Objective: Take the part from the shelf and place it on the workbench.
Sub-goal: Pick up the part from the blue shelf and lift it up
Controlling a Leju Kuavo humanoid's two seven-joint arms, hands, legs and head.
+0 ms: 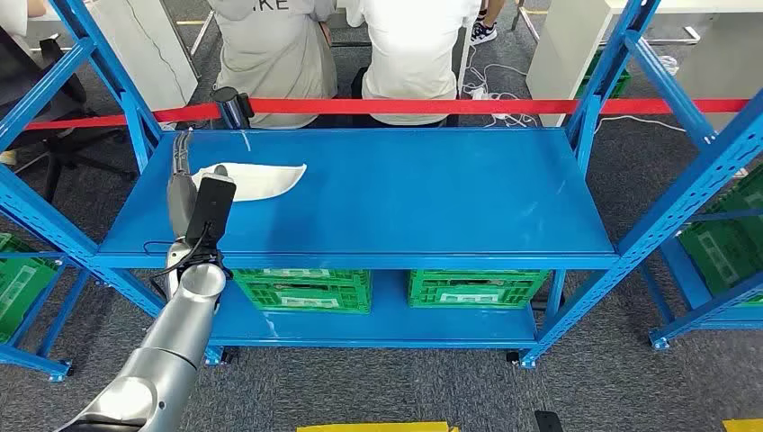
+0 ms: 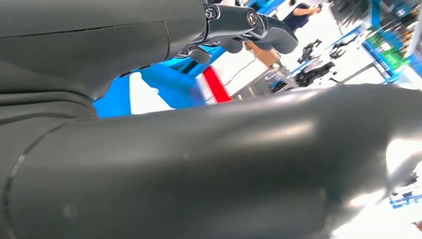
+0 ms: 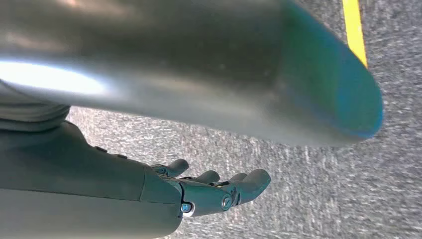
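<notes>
Left hand reaching for the white part on the shelf.
My left hand [image 1: 183, 184] sits at the part [image 1: 256, 180], its near end on the blue shelf [image 1: 405, 193]; grip undeterminable. My right hand [image 3: 214, 191] hangs empty, fingers [image 3: 249, 181] loosely apart.

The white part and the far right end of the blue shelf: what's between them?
Nothing: in the head view, only bare blue shelf runs from the white part rightward.

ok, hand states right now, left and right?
Left hand: at the white part on the blue shelf; grip cannot be told.
Right hand: open, holding nothing, over grey carpet.
</notes>
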